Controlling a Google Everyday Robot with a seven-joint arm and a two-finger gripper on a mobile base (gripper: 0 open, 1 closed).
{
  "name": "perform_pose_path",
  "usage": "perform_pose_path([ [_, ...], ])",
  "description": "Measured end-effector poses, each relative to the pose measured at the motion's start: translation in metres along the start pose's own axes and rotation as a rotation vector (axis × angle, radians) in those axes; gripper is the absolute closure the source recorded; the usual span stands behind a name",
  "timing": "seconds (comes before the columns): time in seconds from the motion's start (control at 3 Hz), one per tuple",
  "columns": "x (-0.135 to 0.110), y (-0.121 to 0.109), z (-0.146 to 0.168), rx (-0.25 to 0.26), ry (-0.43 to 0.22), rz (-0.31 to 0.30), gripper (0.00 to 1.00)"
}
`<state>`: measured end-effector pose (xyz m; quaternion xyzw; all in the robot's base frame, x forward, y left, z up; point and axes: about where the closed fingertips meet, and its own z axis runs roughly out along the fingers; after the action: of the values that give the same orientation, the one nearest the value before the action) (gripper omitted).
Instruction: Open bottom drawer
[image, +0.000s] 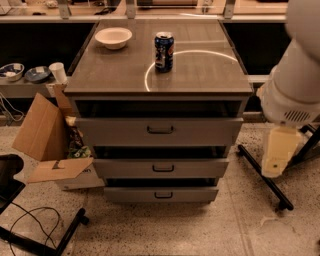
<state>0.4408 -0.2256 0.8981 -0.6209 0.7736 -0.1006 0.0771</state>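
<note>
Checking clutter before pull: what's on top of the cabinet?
White bowl and blue can stand on the cabinet top. Inside the bottom drawer: hidden. Pincer hangs right of cabinet.

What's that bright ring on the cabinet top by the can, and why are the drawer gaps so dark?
Camera view: the ring looks like lamp glare on the glossy cabinet top, curving past the can; each gap, including above the bottom drawer, lies in shadow under an overhang; the claw hangs pale at right, beside the drawers.
</note>
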Motion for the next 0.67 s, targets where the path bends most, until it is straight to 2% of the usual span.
perform_pose_path([
  [0.33, 0.011, 0.009, 0.058, -0.002, 0.051, -0.004, 0.0],
  [0.67, 0.023, 0.008, 0.115, 0.022, 0.07, 0.034, 0.0],
])
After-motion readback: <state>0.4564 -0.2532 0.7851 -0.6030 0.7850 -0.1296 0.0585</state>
